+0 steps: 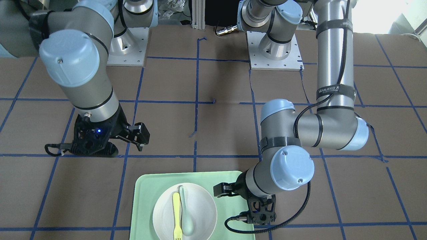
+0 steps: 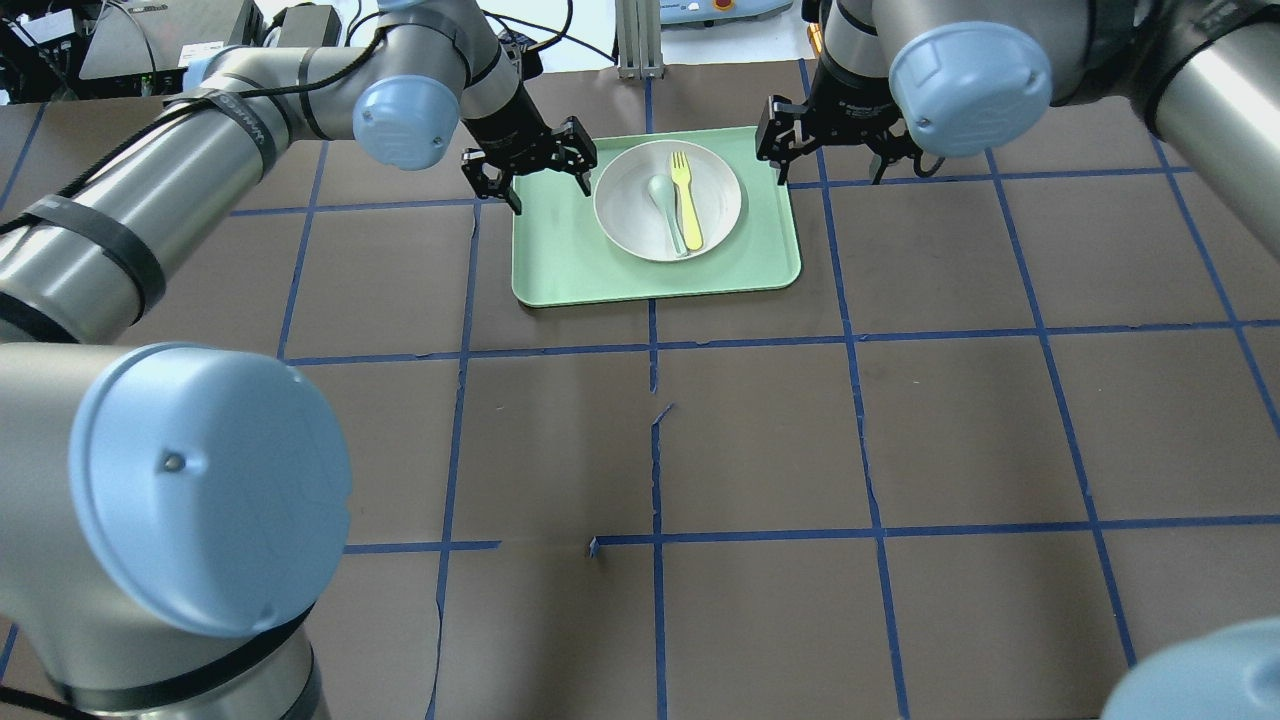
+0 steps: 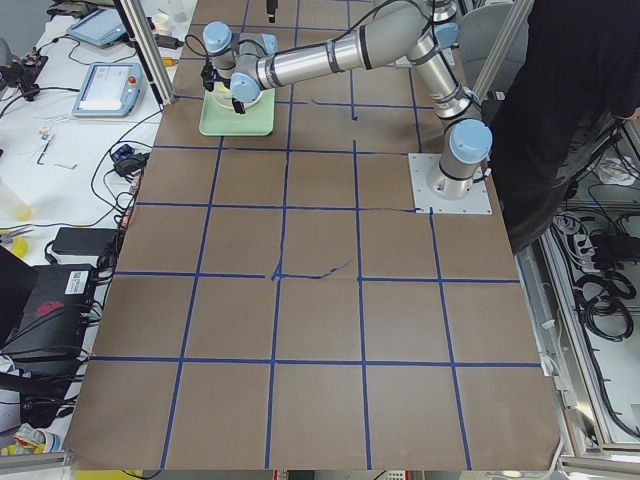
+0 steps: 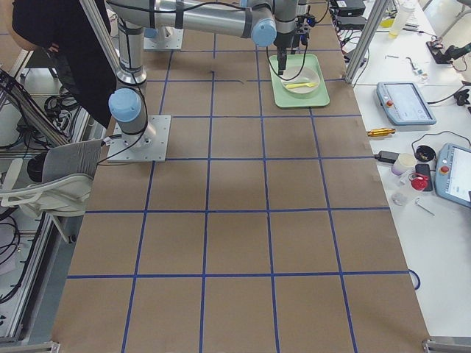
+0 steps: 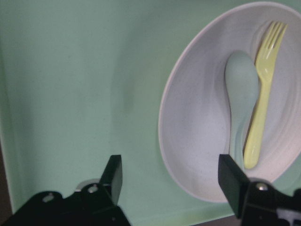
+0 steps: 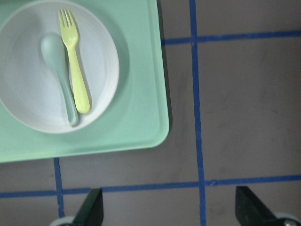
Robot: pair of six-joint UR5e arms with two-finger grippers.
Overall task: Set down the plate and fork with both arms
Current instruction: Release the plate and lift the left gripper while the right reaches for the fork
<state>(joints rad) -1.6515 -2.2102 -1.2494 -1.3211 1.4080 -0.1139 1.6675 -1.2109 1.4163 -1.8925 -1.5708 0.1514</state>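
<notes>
The white plate (image 2: 625, 205) sits on the mint-green tray (image 2: 560, 270) at the table's far side. The pale-yellow fork (image 2: 686, 195) lies in the plate beside a grey-green spoon (image 2: 664, 205). My left gripper (image 2: 540, 185) is open and empty, above the tray's left part, just left of the plate. In the left wrist view the plate's rim (image 5: 188, 155) lies between the open fingers (image 5: 113, 176). My right gripper (image 2: 830, 168) is open and empty over the brown table, just right of the tray. The right wrist view shows the fork (image 6: 75, 66) and plate (image 6: 28, 99) at upper left.
The table is covered in brown paper with a blue tape grid (image 2: 655, 440). The two arm bases (image 1: 273, 50) stand at the robot's side. Tablets, cables and small tools lie on side benches (image 4: 412, 103). A person in black (image 3: 570, 100) stands near the base.
</notes>
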